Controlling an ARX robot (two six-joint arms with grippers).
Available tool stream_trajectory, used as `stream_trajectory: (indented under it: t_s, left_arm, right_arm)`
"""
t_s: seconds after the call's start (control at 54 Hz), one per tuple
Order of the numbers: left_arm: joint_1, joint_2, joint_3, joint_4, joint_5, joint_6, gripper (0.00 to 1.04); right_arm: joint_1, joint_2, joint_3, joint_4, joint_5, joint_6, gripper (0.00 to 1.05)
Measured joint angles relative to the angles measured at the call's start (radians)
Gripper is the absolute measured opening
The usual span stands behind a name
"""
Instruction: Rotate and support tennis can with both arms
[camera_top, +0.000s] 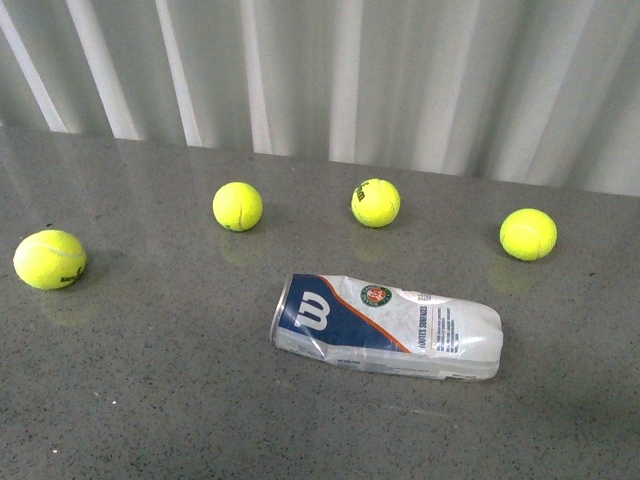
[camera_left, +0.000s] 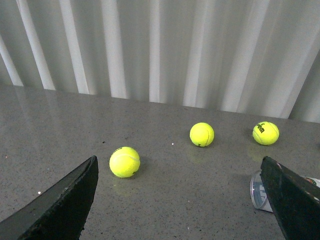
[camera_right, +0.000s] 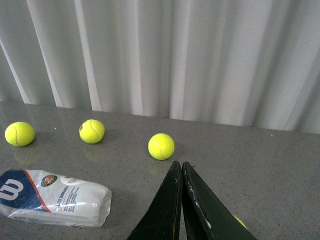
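tennis can (camera_top: 388, 327) on its side on table (camera_top: 150, 400), four balls (camera_top: 237, 206) behind

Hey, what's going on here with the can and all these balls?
Nothing is being handled yet. The can lies on its side on the table, dented, with four balls spread out beyond it. Neither arm shows in the front view. The left tool is open and the right tool is shut; both are clear of the can, holding nothing.
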Motion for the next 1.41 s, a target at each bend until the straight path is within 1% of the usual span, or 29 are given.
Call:
stream_trajectory:
  t_s: [0.444, 0.463, 0.519, 0.537, 0.593, 0.611, 0.63, 0.667, 0.704, 0.741, 0.796, 0.87, 0.907, 0.926, 0.944, 0.963, 1.0, 1.037, 1.111, 1.204, 1.259, 1.315, 1.352, 1.407]
  left_arm:
    - [0.000, 0.000, 0.000, 0.000, 0.000, 0.000, 0.98]
    - [0.000, 0.000, 0.000, 0.000, 0.000, 0.000, 0.98]
    - [0.000, 0.000, 0.000, 0.000, 0.000, 0.000, 0.98]
    - [0.000, 0.000, 0.000, 0.000, 0.000, 0.000, 0.98]
    - [0.000, 0.001, 0.000, -0.002, 0.001, 0.000, 0.98]
    - [-0.002, 0.013, 0.006, -0.024, 0.003, 0.010, 0.98]
    - [-0.011, 0.038, 0.027, -0.087, -0.006, 0.040, 0.98]
    - [-0.039, 0.098, 0.052, -0.126, -0.041, 0.074, 0.98]
    - [-0.080, 0.172, 0.070, -0.100, -0.078, 0.113, 0.98]
    - [-0.111, 0.230, 0.084, -0.055, -0.077, 0.136, 0.98]
    - [-0.151, 0.341, 0.116, 0.055, -0.042, 0.160, 0.98]
    - [-0.184, 0.506, 0.166, 0.215, -0.002, 0.186, 0.98]
    - [-0.193, 0.635, 0.210, 0.323, 0.036, 0.187, 0.98]
    - [-0.193, 0.668, 0.221, 0.348, 0.057, 0.186, 0.98]
    - [-0.193, 0.771, 0.260, 0.417, 0.098, 0.176, 0.98]
    - [-0.193, 0.806, 0.266, 0.428, 0.105, 0.175, 0.98]
    - [-0.192, 0.949, 0.332, 0.513, 0.154, 0.165, 0.98]
    - [-0.190, 1.056, 0.383, 0.553, 0.169, 0.158, 0.98]
    - [-0.185, 1.309, 0.511, 0.584, 0.222, 0.124, 0.98]
    - [-0.183, 1.572, 0.659, 0.540, 0.256, 0.089, 0.98]
    - [-0.187, 1.714, 0.740, 0.511, 0.243, 0.084, 0.98]
    - [-0.190, 1.812, 0.795, 0.489, 0.241, 0.077, 0.98]
    - [-0.192, 1.890, 0.837, 0.474, 0.263, 0.064, 0.98]
    - [-0.194, 1.949, 0.871, 0.463, 0.270, 0.049, 0.98]
  right_arm:
    - [0.000, -0.002, 0.000, 0.000, 0.000, 0.000, 0.04]
    - [0.000, -0.002, 0.000, 0.000, 0.000, 0.000, 0.06]
    - [0.000, -0.002, 0.000, 0.000, 0.000, 0.000, 0.20]
    - [0.000, -0.002, 0.000, 0.000, 0.000, 0.000, 0.22]
    - [0.000, -0.002, 0.000, 0.000, 0.000, 0.000, 0.34]
    - [0.000, -0.002, 0.000, 0.000, 0.000, 0.000, 0.39]
    - [0.000, -0.002, 0.000, 0.000, 0.000, 0.000, 0.43]
    - [0.000, -0.002, 0.000, 0.000, 0.000, 0.000, 0.52]
    - [0.000, -0.002, 0.000, 0.000, 0.000, 0.000, 0.57]
    - [0.000, -0.002, 0.000, 0.000, 0.001, 0.000, 0.64]
    - [0.000, -0.002, 0.000, 0.000, 0.000, 0.000, 0.71]
    - [0.000, -0.002, 0.000, 0.000, 0.000, 0.000, 0.84]
    - [0.000, -0.002, 0.000, 0.000, 0.000, 0.000, 0.89]
    - [0.000, -0.003, 0.000, 0.000, 0.000, 0.000, 0.93]
    - [0.000, -0.002, 0.000, 0.000, 0.000, 0.000, 0.96]
    - [0.000, -0.002, 0.000, 0.000, 0.000, 0.000, 0.99]
    - [0.000, -0.003, 0.000, 0.000, 0.000, 0.001, 0.99]
    - [0.000, -0.003, 0.000, 0.000, 0.001, 0.000, 0.97]
    - [0.000, -0.003, 0.000, 0.000, 0.000, 0.001, 0.97]
    - [0.000, -0.003, 0.000, 0.000, 0.000, 0.001, 0.98]
    - [0.000, -0.003, 0.000, 0.000, 0.000, 0.001, 0.98]
    - [0.000, -0.003, 0.000, 0.000, 0.000, 0.001, 0.98]
    - [0.000, -0.003, 0.000, 0.000, 0.000, 0.001, 0.98]
    - [0.000, -0.003, 0.000, 0.000, 0.001, 0.001, 0.98]
